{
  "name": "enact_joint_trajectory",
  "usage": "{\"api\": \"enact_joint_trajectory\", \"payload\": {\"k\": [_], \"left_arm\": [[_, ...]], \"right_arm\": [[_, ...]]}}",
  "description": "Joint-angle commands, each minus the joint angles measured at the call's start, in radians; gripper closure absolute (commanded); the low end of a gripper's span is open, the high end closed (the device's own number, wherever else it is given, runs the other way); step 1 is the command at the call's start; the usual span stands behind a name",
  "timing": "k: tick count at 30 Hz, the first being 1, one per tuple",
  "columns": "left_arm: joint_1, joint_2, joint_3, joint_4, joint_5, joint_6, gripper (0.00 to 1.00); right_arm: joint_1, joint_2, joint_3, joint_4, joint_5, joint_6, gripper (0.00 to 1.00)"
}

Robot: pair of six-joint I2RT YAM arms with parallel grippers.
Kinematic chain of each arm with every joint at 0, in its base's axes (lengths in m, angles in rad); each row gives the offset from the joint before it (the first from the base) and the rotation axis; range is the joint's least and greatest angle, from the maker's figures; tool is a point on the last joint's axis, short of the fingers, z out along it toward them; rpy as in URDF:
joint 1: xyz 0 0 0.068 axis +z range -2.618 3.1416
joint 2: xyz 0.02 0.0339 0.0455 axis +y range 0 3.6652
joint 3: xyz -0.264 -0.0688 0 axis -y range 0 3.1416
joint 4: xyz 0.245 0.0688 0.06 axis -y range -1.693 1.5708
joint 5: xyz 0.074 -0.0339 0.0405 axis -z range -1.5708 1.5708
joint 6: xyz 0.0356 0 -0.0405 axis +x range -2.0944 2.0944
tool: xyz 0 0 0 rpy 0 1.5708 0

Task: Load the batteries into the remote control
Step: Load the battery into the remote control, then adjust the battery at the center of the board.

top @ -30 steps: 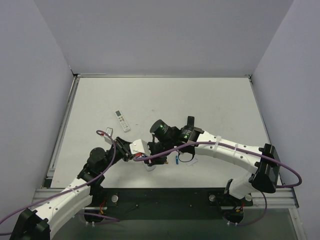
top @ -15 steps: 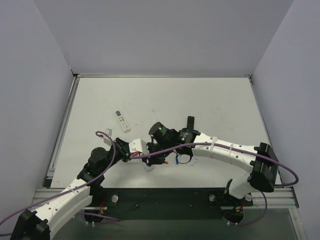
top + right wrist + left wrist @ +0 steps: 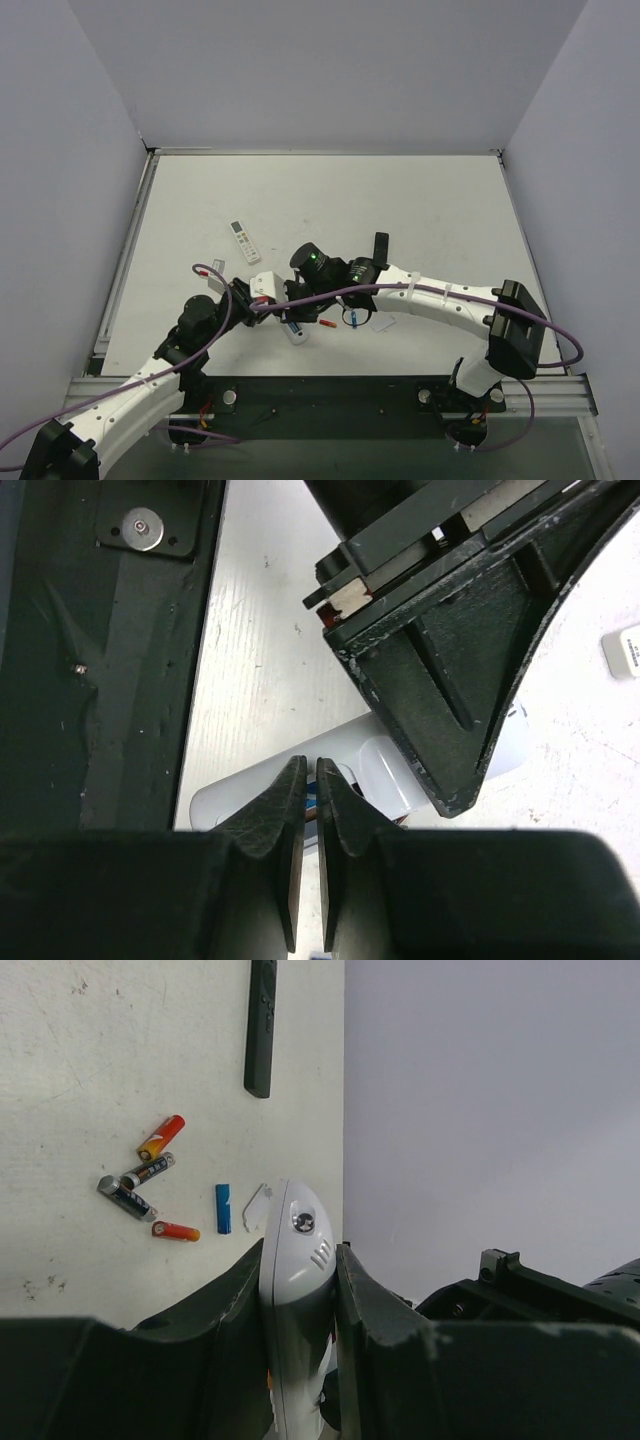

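My left gripper (image 3: 298,1250) is shut on the white remote control (image 3: 298,1230), which stands on edge between its fingers. In the top view the remote's lower end (image 3: 296,331) sticks out below the two grippers. My right gripper (image 3: 311,765) is shut, its tips just over the remote's plain white back (image 3: 240,795) at the battery recess. A sliver of a blue battery (image 3: 312,798) shows in the recess between the tips. A second blue battery (image 3: 223,1208) (image 3: 352,318) lies loose on the table, right of the grippers.
Red cells (image 3: 161,1137) (image 3: 176,1230) and dark grey cells (image 3: 127,1198) lie beside the blue one. A small white cover piece (image 3: 257,1207) rests near it. A slim black remote (image 3: 380,247) and another white remote (image 3: 244,240) lie farther back.
My right gripper has closed and moved left onto the remote's back. The left gripper, still holding the remote, has shifted slightly left.
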Motion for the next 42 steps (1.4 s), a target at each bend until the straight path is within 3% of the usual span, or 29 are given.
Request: {"api": "enact_joint_trajectory", "payload": {"k": [1, 6, 11, 14, 17, 19, 23, 29, 34, 42], "left_arm": [[-0.010, -0.038, 0.062, 0.217, 0.054, -0.034, 1.00], [-0.009, -0.036, 0.033, 0.109, 0.002, 0.066, 1.00], [-0.007, -0.012, -0.018, 0.062, -0.095, 0.138, 1.00], [-0.007, -0.002, -0.032, 0.020, -0.147, 0.187, 1.00], [-0.006, -0.013, -0.037, -0.037, -0.184, 0.218, 1.00], [-0.006, -0.024, -0.037, -0.075, -0.204, 0.234, 1.00], [-0.003, -0.062, -0.027, -0.133, -0.215, 0.261, 1.00], [-0.001, -0.107, -0.003, -0.211, -0.215, 0.296, 1.00], [0.000, -0.145, 0.025, -0.280, -0.215, 0.322, 1.00], [0.002, -0.217, 0.080, -0.411, -0.215, 0.362, 1.00]], "right_arm": [[0.005, 0.048, 0.003, 0.003, -0.016, 0.051, 0.96], [0.003, -0.009, 0.018, 0.003, -0.007, 0.137, 0.96], [-0.004, -0.134, 0.018, 0.003, 0.105, 0.246, 0.92], [-0.016, -0.214, -0.017, 0.002, 0.252, 0.361, 0.84], [-0.042, -0.288, -0.078, -0.041, 0.404, 0.473, 0.65], [-0.055, -0.325, -0.113, -0.076, 0.464, 0.537, 0.58], [-0.095, -0.358, -0.219, -0.159, 0.503, 0.561, 0.55], [-0.133, -0.331, -0.268, -0.302, 0.613, 0.383, 0.55], [-0.151, -0.247, -0.267, -0.314, 0.687, 0.185, 0.55], [-0.151, -0.129, -0.261, -0.280, 0.587, -0.036, 0.52]]}}
